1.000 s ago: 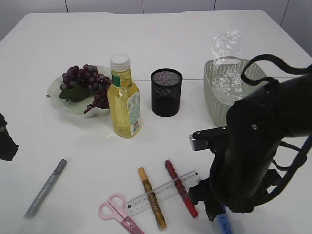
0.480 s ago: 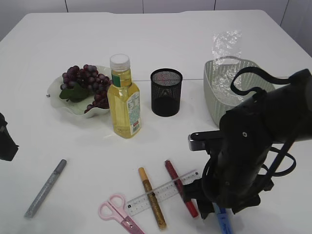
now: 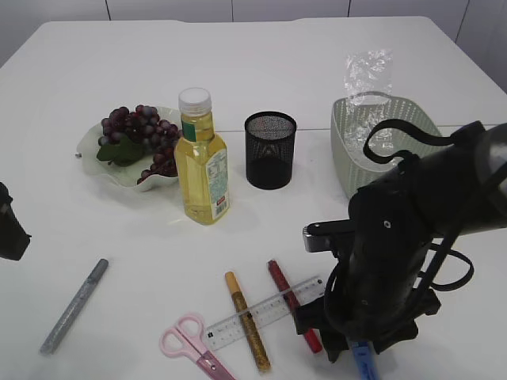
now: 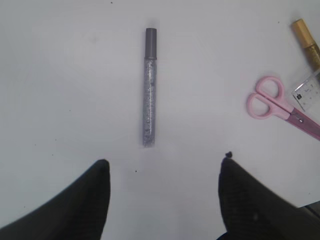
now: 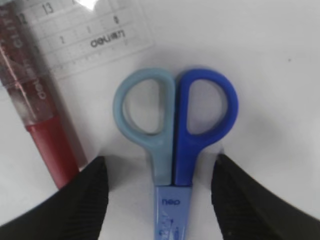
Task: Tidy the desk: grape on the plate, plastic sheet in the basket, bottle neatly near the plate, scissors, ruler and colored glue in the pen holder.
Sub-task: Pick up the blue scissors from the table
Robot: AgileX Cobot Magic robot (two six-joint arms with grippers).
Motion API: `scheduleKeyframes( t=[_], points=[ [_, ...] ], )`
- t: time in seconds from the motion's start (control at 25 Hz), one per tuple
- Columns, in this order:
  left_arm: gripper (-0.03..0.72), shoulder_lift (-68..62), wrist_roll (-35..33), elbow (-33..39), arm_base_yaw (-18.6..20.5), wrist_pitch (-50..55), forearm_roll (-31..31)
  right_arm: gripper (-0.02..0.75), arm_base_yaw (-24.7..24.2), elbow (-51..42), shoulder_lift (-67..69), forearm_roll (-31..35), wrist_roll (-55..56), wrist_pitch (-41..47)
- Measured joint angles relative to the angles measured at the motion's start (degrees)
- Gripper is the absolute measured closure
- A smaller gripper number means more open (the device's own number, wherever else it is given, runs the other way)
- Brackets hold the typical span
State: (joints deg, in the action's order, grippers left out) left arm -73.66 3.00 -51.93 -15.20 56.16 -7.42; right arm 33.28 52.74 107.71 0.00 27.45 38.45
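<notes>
Nearest, low over the front edge of the white tabletop (image 3: 333, 87), the right claw (image 5: 159, 200) is seen spread wide, its two dark fingers (image 5: 55, 200) set either side of the blue scissors (image 5: 172, 132); nothing is gripped. The scissors lie flat with handles closed together, one loop pale blue, one deep blue. Just beside them lies the red glue pen (image 5: 42, 120), partly covered by the clear ruler (image 5: 80, 35).

In the exterior view the right arm hides most of the blue scissors; only a blue tip shows below it. The ruler (image 3: 261, 313) lies slantwise across the red glue pen (image 3: 293, 305) and the gold glue pen (image 3: 247, 321). The pink scissors (image 3: 194, 344) lie touching the ruler's left end.

The left claw (image 4: 162, 195) is held open above bare tabletop and holds nothing. The silver glue pen (image 4: 149, 87) lies ahead of it, well apart from the other pens.

Further back, the oil bottle (image 3: 202, 158) stands upright just beside the plate (image 3: 119, 176), on which the grapes (image 3: 139, 134) rest. The black mesh pen holder (image 3: 270, 149) stands upright. Farthest right, the plastic sheet (image 3: 367, 103) stands in the basket (image 3: 348, 170).
</notes>
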Motion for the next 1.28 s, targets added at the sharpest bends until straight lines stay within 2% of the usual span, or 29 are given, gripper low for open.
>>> scheduleKeyframes(
  t=[0.12, 0.28, 0.36, 0.76, 1.0, 1.12, 1.28],
  points=[
    [0.192, 0.00, 0.00, 0.00, 0.00, -0.27, 0.00, 0.356, 0.12, 0.34, 0.28, 0.00, 0.00, 0.18],
    [0.192, 0.00, 0.00, 0.00, 0.00, -0.38, 0.00, 0.539, 0.12, 0.39, 0.28, 0.32, 0.00, 0.18],
    [0.192, 0.00, -0.04, 0.00, 0.00, -0.38, -0.13, 0.577, 0.12, 0.39, 0.28, 0.32, 0.00, 0.18],
    [0.192, 0.00, -0.04, 0.00, 0.00, -0.60, -0.44, 0.593, 0.12, 0.08, -1.04, 0.00, -3.98, 2.07],
    [0.192, 0.00, -0.04, 0.00, 0.00, -0.72, -0.44, 0.593, 0.12, -0.17, -9.67, 0.49, -9.08, 3.67],
    [0.192, 0.00, -0.04, 0.00, 0.00, -0.83, -0.44, 0.594, 0.01, -0.17, -14.60, 4.14, -15.39, 4.63],
    [0.192, 0.00, -0.04, 0.00, 0.00, -0.83, -0.44, 0.595, -1.53, -0.21, -20.92, 13.47, -25.51, 5.11]
  ],
)
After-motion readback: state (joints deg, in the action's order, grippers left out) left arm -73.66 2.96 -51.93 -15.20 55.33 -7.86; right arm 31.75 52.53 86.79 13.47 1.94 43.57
